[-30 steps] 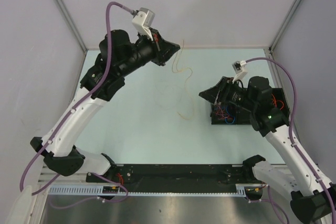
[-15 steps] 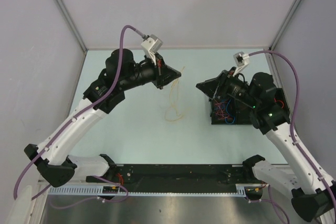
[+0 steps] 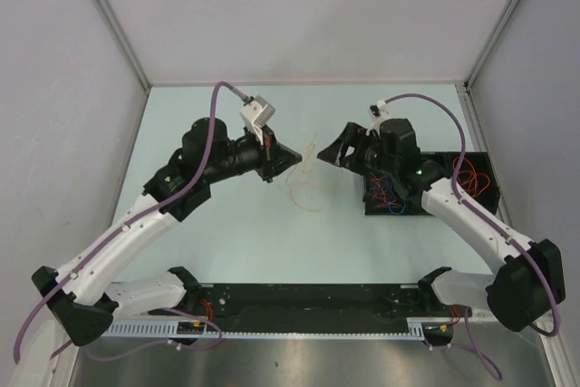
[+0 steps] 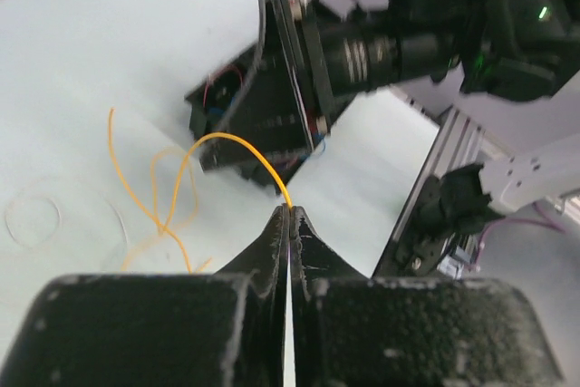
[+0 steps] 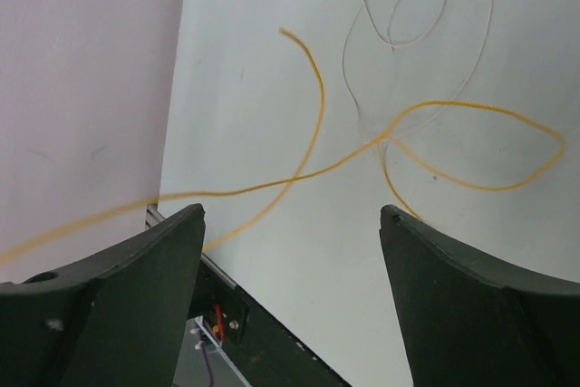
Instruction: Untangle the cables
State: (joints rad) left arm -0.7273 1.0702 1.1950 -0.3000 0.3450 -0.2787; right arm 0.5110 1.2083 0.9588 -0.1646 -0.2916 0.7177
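Left wrist, left end effector (image 4: 290, 215) pinching orange cable (image 4: 227, 137), above open tabletop (image 4: 91, 61)

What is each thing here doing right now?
left gripper, shut on the orange cable.
right gripper, open wide.
orange cable, looped and crossing itself.
pale cable, lying loose in loops.
red and blue cables, bunched in the black box.

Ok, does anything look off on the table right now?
Nothing spilled or damaged. The orange cable, pinched in the left gripper, crosses itself and overlaps the pale cable; the right gripper hangs open above them.
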